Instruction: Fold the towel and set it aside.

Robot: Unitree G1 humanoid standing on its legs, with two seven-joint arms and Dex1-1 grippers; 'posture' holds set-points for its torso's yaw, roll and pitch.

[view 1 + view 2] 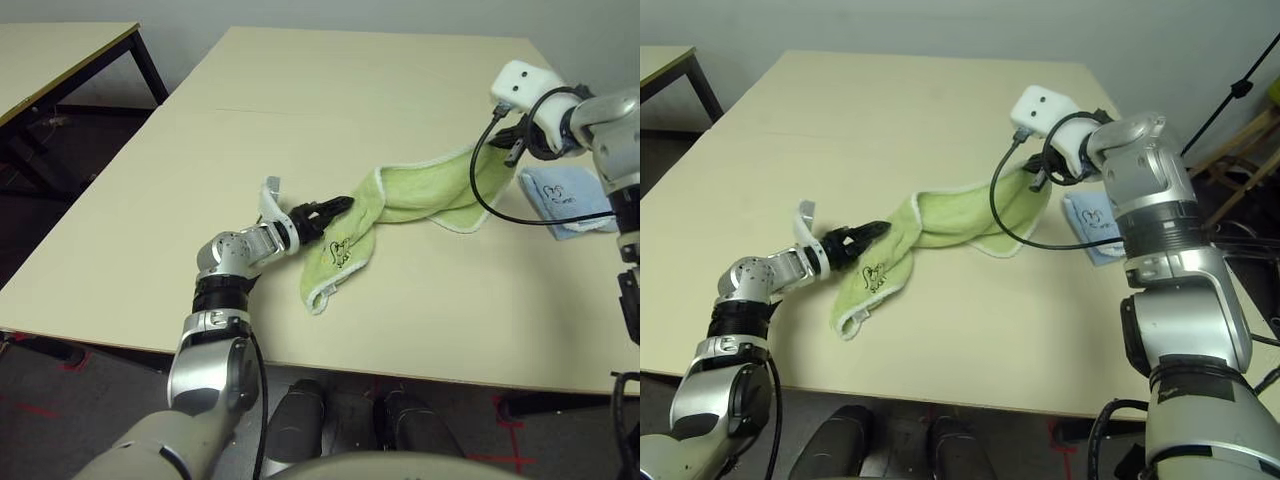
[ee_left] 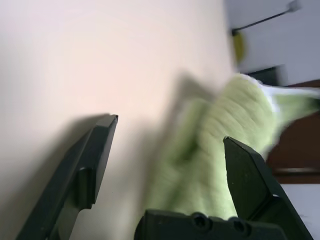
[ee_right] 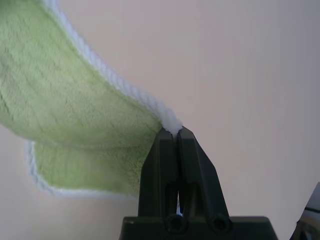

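- Towel (image 1: 400, 195): light green terry with white stitched edging, stretched in a long rumpled band across the middle of the table; one end lifted toward the right gripper, the other end drooping flat on the surface near the left gripper. Small dark embroidered logo (image 1: 338, 250) showing on the lower, near end.
- Right gripper (image 3: 172, 131): two black fingers pressed together, pinching the white edging at one corner of the towel; corner held raised off the table, cloth hanging away from the pinch in two layers in the right wrist view.
- Left gripper (image 2: 170, 145): black fingers spread apart, low over the table at the towel's near end; a fold of green cloth lying between the fingers in the left wrist view, beside one finger and apart from the other. Not closed on the cloth.
- Light blue cloth (image 1: 565, 198): small, folded, flat on the table by the right edge, just beside the raised end of the towel and under the right forearm; dark mark on top.
- Table (image 1: 330, 90): pale beige top, far half bare.
- Second table (image 1: 60, 50): same pale top, dark legs, off to the far left, well apart.
- Black cable (image 1: 490, 200): looping from the right wrist over the towel.
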